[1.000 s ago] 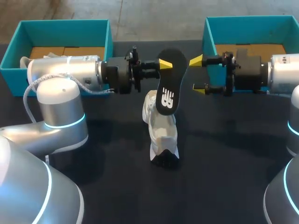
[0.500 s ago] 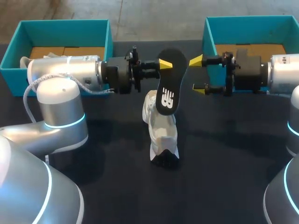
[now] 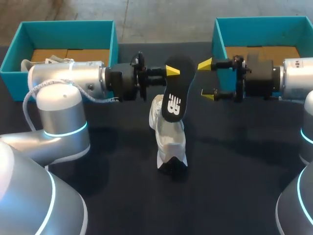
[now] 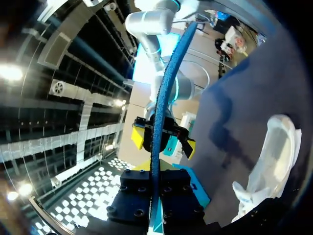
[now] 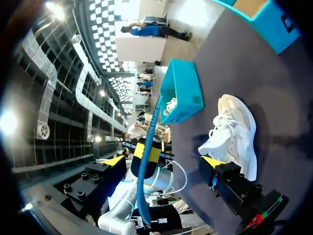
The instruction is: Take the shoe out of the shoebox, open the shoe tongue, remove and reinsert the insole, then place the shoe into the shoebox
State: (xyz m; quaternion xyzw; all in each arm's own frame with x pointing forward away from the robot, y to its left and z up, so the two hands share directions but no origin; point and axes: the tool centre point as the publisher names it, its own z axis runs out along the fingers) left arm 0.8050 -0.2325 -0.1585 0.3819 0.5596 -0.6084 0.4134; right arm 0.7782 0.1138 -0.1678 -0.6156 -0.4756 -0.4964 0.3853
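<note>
The insole (image 3: 173, 93) is gripped near its upper end by the left gripper (image 3: 170, 71), which is clamped on it from both faces; it is held in the air above the shoe (image 3: 168, 142), its lower end just over the opening. The shoe lies on the dark table (image 3: 234, 186), between the two arms. The right gripper (image 3: 206, 80) is held just beside the insole, its fingers spread wide and nothing between them.

The insole is judged to be light, thin and flexible; it is seen edge-on as a narrow strip in the wrist views, so it is best pinched flat across its faces near one end. The shoe is judged light and soft in the upper; the heel or collar would give the firmer hold.

One insole and one shoe on the table are counted; two teal shoeboxes are seen, the left shoebox (image 3: 63, 27) and the right shoebox (image 3: 220, 34); a white thing (image 3: 27, 63), probably a second shoe, is seen in the left one.
</note>
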